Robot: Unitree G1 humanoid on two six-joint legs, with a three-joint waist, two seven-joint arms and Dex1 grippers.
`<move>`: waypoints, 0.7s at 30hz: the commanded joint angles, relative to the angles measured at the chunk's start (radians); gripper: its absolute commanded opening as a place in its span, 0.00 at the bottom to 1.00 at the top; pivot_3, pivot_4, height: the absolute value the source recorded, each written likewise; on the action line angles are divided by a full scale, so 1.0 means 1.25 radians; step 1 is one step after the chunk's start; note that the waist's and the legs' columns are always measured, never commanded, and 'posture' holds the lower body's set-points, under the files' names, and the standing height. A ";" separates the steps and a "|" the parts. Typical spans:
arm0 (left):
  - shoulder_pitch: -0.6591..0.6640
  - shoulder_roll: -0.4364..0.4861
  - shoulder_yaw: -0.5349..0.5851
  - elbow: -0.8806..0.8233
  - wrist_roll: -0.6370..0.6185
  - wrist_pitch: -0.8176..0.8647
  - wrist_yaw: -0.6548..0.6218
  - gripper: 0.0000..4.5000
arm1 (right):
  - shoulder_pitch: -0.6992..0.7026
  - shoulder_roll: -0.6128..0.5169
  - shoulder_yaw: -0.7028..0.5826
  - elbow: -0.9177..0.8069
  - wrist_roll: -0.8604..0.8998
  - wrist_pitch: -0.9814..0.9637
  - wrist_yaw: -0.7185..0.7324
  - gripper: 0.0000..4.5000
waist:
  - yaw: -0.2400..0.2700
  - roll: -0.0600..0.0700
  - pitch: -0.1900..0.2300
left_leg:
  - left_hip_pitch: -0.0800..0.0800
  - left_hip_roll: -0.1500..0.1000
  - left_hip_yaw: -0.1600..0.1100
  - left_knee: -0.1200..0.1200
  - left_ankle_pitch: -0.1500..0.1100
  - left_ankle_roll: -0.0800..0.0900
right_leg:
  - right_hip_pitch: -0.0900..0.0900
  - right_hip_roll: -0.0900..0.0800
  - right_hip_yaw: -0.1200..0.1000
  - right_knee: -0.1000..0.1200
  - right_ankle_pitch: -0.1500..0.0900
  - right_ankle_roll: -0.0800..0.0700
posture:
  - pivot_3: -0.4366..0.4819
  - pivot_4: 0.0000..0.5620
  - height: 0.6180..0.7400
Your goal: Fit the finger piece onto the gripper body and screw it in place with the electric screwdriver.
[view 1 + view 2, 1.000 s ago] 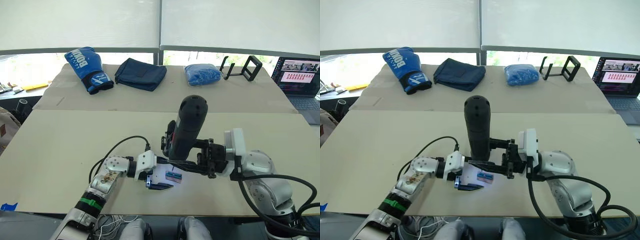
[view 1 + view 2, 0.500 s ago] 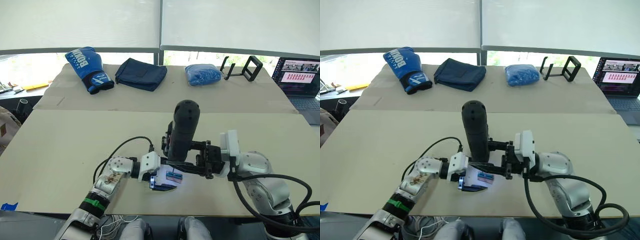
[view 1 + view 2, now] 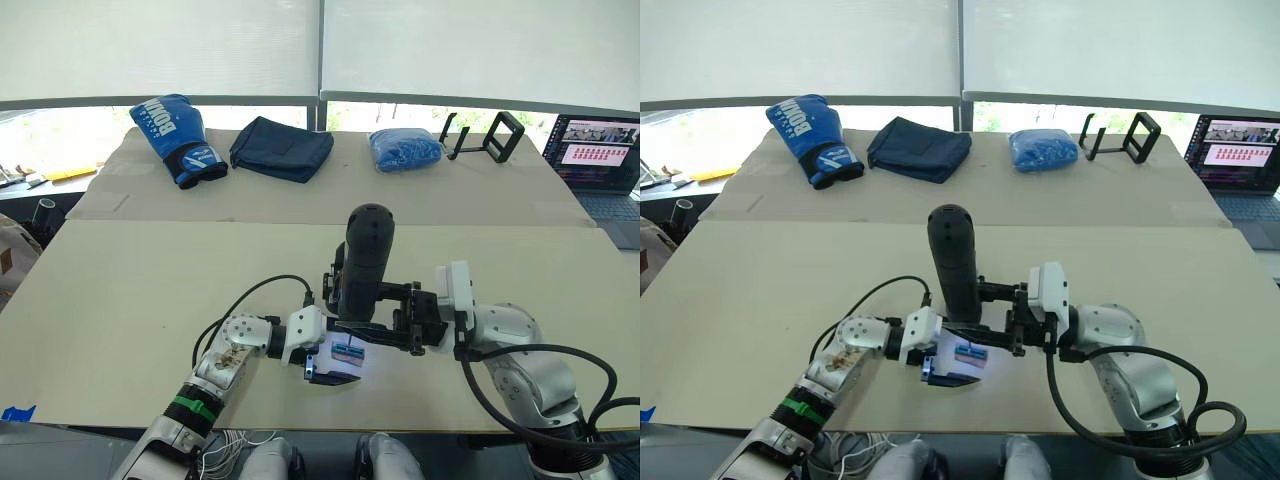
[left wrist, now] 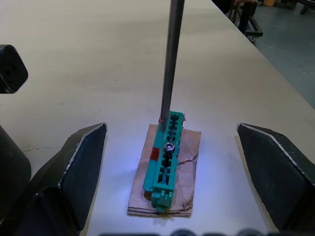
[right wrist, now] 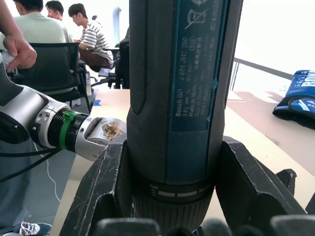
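My right gripper (image 3: 362,326) is shut on the electric screwdriver (image 3: 362,265), a thick black cylinder held upright with its rounded end up; its fingers (image 5: 106,189) press both sides of the barrel (image 5: 177,98). The thin metal bit (image 4: 170,64) comes down onto the far end of a small green-and-brown block (image 4: 166,155) that lies on the table in a patch of the tool's light. My left gripper (image 4: 171,128) is open, low on the table, one finger on each side of the block without touching it. The finger piece and the gripper body are in view.
On the back table lie a blue boxing glove (image 3: 175,125), a dark blue pouch (image 3: 280,148), a blue bundle (image 3: 405,148) and a black stand (image 3: 485,135). A laptop (image 3: 600,150) sits far right. A black cable (image 3: 250,300) arcs over my left wrist. People sit beyond (image 5: 34,34).
My left arm has reached to the right, so its open fingers now flank the block. The screwdriver has sunk a little and stands more upright over the block.
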 commanded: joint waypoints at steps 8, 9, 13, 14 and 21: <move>0.021 0.033 0.006 0.033 0.008 -0.021 0.005 0.99 | -0.006 0.013 -0.001 -0.024 0.007 -0.036 -0.002 0.43 | -0.003 0.000 0.000 | 0.001 0.000 0.000 0.000 0.000 0.000 | 0.000 0.000 0.000 0.001 0.000 0.000 | 0.48 0.27 1.00; 0.022 0.035 0.007 0.033 0.007 -0.022 0.004 0.99 | -0.006 0.014 -0.001 -0.025 0.006 -0.036 -0.002 0.43 | -0.004 0.000 0.000 | 0.001 0.000 0.000 0.000 0.000 0.000 | 0.000 0.000 0.000 0.001 0.000 0.000 | 0.48 0.27 1.00; 0.024 0.044 0.009 0.033 -0.002 -0.023 0.003 0.99 | -0.010 0.017 0.005 -0.022 0.005 -0.038 -0.003 0.43 | -0.008 0.000 0.000 | 0.002 0.001 0.000 -0.001 0.000 -0.001 | 0.000 0.000 0.001 0.001 0.000 0.000 | 0.48 0.27 1.00; 0.025 0.046 0.010 0.032 -0.005 -0.021 0.003 0.99 | -0.011 0.017 0.006 -0.022 0.004 -0.038 -0.003 0.43 | -0.009 0.000 0.000 | 0.002 0.001 0.000 -0.001 0.000 -0.001 | 0.000 0.000 0.001 0.001 0.000 0.000 | 0.48 0.27 1.00; 0.036 0.067 0.024 0.030 -0.020 -0.028 -0.004 0.99 | -0.019 0.019 0.008 -0.014 0.001 -0.043 -0.004 0.43 | -0.014 0.000 0.000 | 0.002 0.001 0.000 -0.001 0.001 -0.001 | 0.000 0.000 0.001 0.001 0.000 0.000 | 0.48 0.27 1.00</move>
